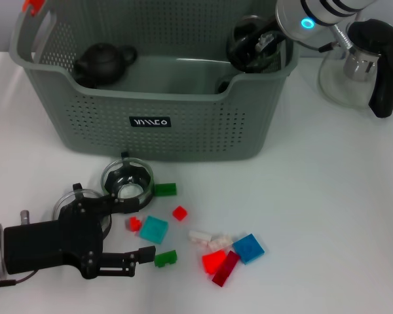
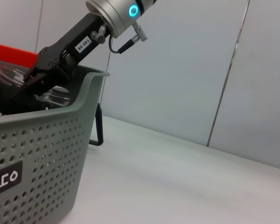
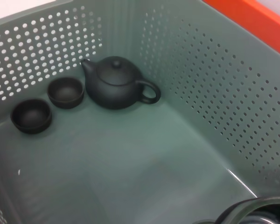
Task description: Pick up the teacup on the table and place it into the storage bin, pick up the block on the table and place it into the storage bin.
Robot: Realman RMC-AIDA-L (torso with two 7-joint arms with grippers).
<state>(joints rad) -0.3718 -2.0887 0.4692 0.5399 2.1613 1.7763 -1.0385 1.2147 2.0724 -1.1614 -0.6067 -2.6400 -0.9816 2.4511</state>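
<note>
Lab-like test room; white table (image 1: pixel 327 196); bare panelled wall (image 2: pixel 186 70)

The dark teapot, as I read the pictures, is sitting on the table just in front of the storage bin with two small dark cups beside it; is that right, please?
Not quite: the dark teapot sits inside the storage bin, not on the table in front. The right wrist view shows it on the bin's floor, with the two small dark cups beside it.

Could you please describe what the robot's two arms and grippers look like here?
The left gripper is matte black and boxy with visible screws, on a silver wrist with a thin cable. The right gripper is black too, bearing a small white label, behind a silver cuff with a glowing cyan ring.
</note>
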